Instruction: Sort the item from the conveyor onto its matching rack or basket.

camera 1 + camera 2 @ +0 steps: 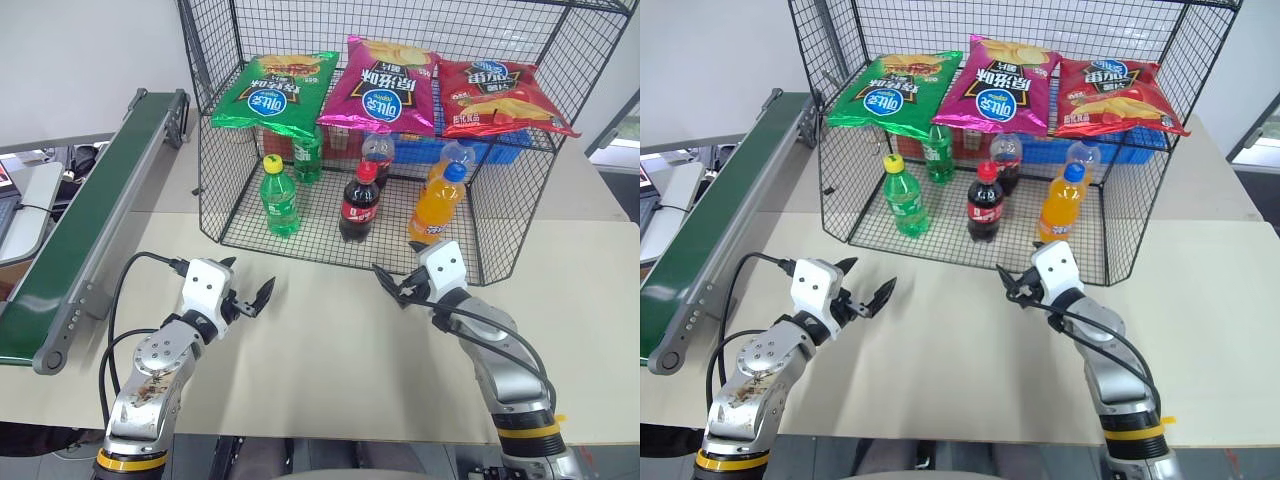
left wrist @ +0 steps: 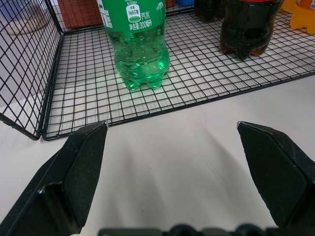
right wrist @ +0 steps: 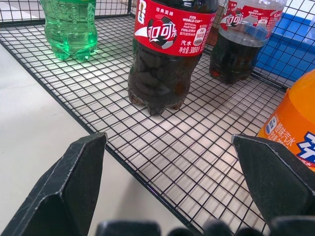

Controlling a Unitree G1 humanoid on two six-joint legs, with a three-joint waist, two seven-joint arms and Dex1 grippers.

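Left eye view took in the whole scene: a pale table (image 1: 330, 370), a black wire-mesh rack (image 1: 400, 130) standing on its far half, and a dark green conveyor (image 1: 85, 225) running along the robot's left side with nothing on its belt. On the rack's upper shelf lay three bags side by side: the green chip bag (image 1: 275, 92) at the left end, a magenta bag (image 1: 385, 85) in the middle and a red bag (image 1: 497, 97) at the right. Below them, on the rack's mesh floor, stood a green soda bottle (image 1: 278, 195), a cola bottle (image 1: 360, 203) and an orange soda bottle (image 1: 438, 203), with further bottles and a blue crate (image 1: 470, 150) behind.

Left wrist view gave what the head camera did not: the green bottle's base seen close through the rack's open front, and bare table between two widely spread black fingers (image 2: 74, 182). Right wrist view likewise showed the cola bottle's red label (image 3: 172, 29) up close, the orange bottle at the edge, and its own fingers (image 3: 69, 187) set far apart over the rack's front edge.

A white wall rose behind the rack. Both arms reached forward over the table, the left gripper (image 1: 250, 298) and right gripper (image 1: 397, 285) angled toward each other, each empty and spread wide, just short of the rack.
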